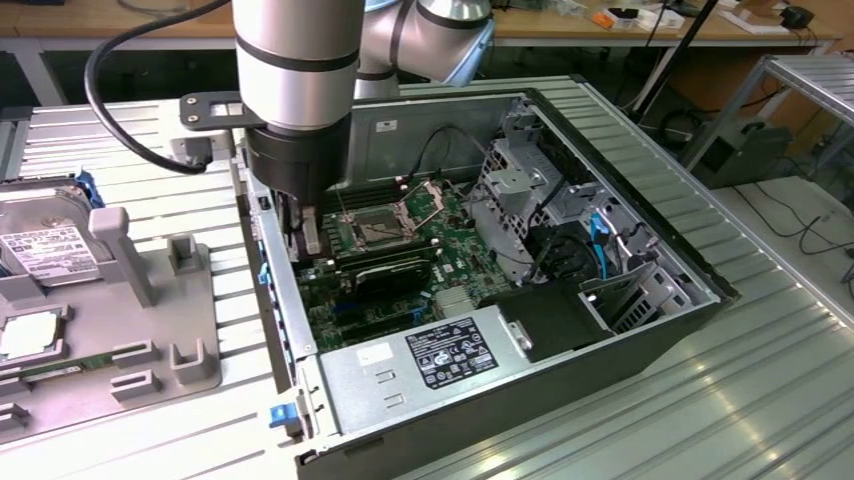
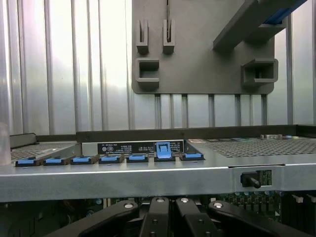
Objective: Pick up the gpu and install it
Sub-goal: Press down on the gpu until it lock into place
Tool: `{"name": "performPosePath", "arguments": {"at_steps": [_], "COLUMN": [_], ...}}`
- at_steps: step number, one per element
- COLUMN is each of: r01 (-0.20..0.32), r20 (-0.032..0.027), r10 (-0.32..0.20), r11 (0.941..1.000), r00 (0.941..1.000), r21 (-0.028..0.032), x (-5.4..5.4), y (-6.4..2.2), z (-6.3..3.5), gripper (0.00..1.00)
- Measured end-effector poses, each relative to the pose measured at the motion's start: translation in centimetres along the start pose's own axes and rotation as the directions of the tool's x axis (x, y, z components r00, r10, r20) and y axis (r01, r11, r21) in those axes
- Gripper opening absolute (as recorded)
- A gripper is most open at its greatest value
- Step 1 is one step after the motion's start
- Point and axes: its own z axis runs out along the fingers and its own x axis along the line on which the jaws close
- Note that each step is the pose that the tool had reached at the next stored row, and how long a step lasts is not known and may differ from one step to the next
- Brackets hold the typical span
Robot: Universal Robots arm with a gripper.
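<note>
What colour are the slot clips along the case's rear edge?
Blue. The slot clips line the case edge, clearest in the wrist view.

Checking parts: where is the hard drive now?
The hard drive lies at the exterior view's left edge, on the grey fixture, outside the computer case.

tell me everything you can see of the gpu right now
The gpu stands on edge inside the open computer case, a thin dark card with a ribbed black top, running across the green motherboard below the processor socket. It looks seated in a slot. The pincer hangs shut just above its end nearest the case's rear wall.
</note>
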Motion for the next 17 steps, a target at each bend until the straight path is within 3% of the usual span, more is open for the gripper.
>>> {"name": "performPosePath", "arguments": {"at_steps": [9,17], "r01": [0.000,0.000], "r20": [-0.0001,-0.0002], "r10": [0.000,0.000], "r11": [1.0000,1.0000], "r00": [1.0000,1.0000], "r21": [0.0035,0.0035], "x": [0.0,-0.1], "y": [-0.09,-1.34], "z": [0.35,-0.02], "gripper": [0.10,0.10]}}
